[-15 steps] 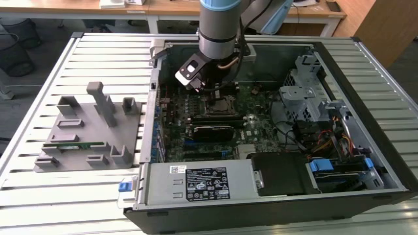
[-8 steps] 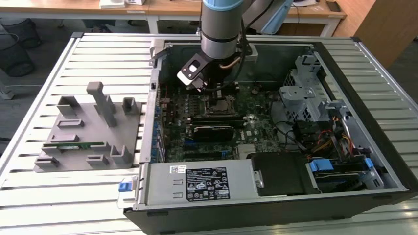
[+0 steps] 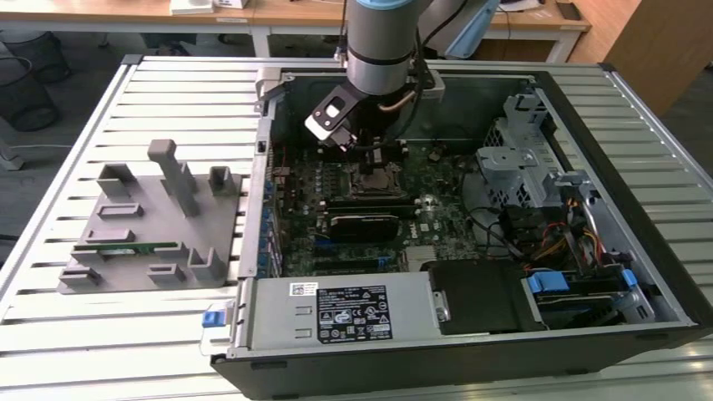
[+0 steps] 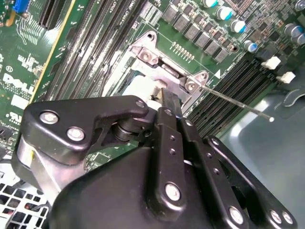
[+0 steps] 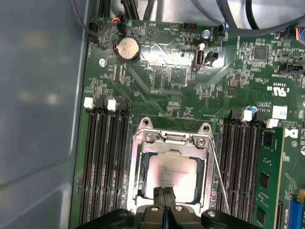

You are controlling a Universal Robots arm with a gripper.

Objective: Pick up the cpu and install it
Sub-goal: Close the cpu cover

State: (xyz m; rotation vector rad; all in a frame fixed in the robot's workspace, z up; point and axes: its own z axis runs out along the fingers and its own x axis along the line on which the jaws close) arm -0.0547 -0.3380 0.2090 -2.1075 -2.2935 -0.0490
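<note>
The cpu (image 5: 172, 172), a flat square chip with a silver-grey top, lies flat inside the open metal socket frame (image 5: 143, 139) on the green motherboard. In the second wrist view the cpu (image 4: 141, 88) is a pale patch just past the black fingers. My gripper (image 5: 164, 194) hangs right over the chip's edge, its two fingers pressed together with nothing between them, the tips at or touching the chip. In the exterior view the gripper (image 3: 359, 155) reaches down into the open computer case over the socket. The thin socket lever (image 5: 218, 174) stands raised beside the frame.
Memory slots (image 5: 102, 157) flank the socket on both sides. A grey parts holder (image 3: 156, 225) with a green memory stick (image 3: 128, 248) sits on the slatted table at the exterior view's left. The power supply (image 3: 334, 311) and drive cage (image 3: 523, 159) crowd the case.
</note>
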